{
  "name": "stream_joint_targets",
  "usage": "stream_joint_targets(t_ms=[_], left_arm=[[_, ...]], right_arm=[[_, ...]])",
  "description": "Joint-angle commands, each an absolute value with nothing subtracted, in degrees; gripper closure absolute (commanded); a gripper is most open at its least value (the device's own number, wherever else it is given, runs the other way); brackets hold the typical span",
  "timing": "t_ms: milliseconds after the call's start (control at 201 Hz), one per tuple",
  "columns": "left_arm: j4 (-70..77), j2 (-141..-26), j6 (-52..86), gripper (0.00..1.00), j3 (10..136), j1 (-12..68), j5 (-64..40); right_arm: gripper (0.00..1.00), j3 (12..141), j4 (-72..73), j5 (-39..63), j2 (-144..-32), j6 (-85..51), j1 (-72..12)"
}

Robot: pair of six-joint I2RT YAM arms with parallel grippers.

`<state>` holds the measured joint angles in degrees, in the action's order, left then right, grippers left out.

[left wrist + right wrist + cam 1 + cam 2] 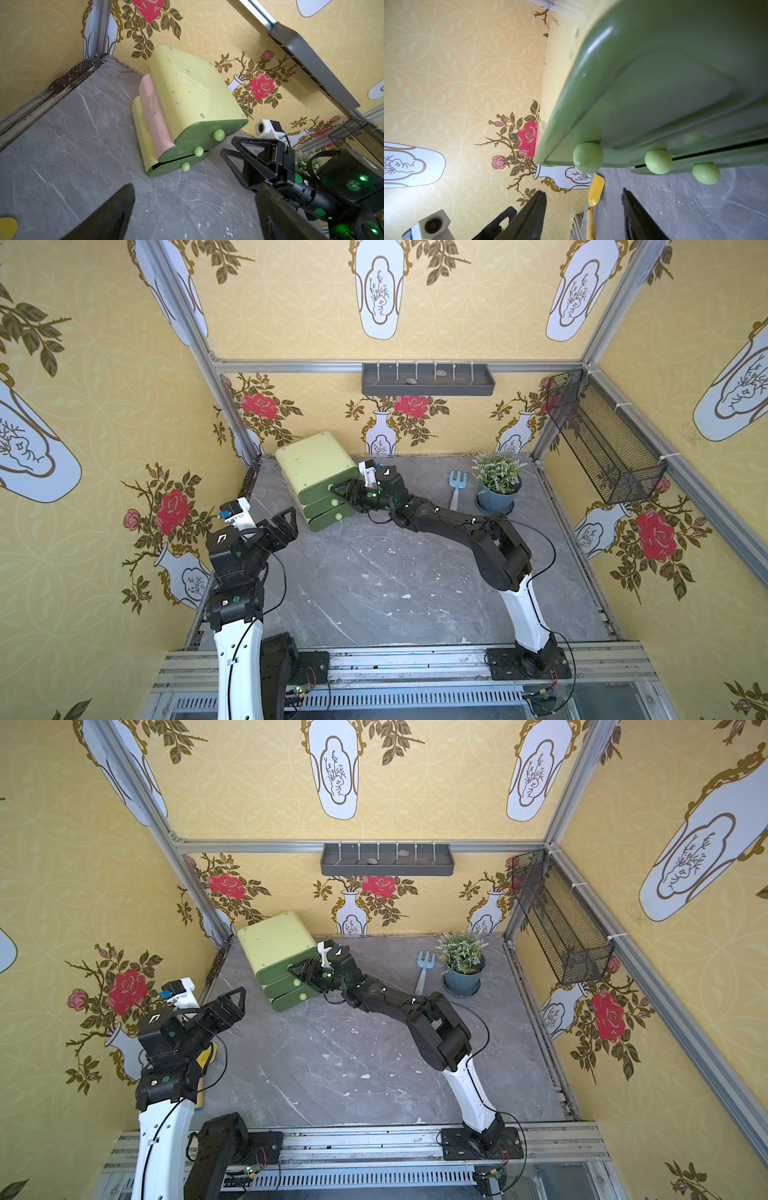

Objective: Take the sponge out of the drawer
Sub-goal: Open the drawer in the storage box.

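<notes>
left pincer (289, 524) hovers released over the left edge of the table (374, 572). at far left, a green drawer unit (316, 464), drawers pushed in; sponge unseen, probably inside. right pincer (340, 494) gapes, empty, at the top knob (588, 157): small, smooth, likely slippery. sponge likely light, squashy; pinch its middle

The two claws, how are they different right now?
The left claw hovers by the side wall, away from the drawers; the right claw is right up at the top knob. The left arm is folded up; the right arm stretches low across the table. Both claws are black, open and holding nothing.
</notes>
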<state>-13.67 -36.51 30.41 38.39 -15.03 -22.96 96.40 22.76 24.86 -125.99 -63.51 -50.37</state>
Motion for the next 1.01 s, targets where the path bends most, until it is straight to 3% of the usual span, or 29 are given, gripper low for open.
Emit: stream_joint_targets(t_ms=[0, 577, 1006], left_arm=[[-11.7, -36.5, 29.7, 0.04, 38.0, -15.1, -23.7], [-11.3, -36.5, 29.6, 0.05, 37.7, -15.1, -24.2], [-11.2, -36.5, 29.6, 0.05, 37.6, -15.0, -24.5]], right_arm=[[0.41, 97.5, 27.2, 25.3, -126.9, -65.5, -50.3], [0.57, 99.6, 30.6, 25.4, -130.0, -69.8, -50.0], [0.62, 100.9, 32.4, 25.3, -131.7, -72.1, -50.1]])
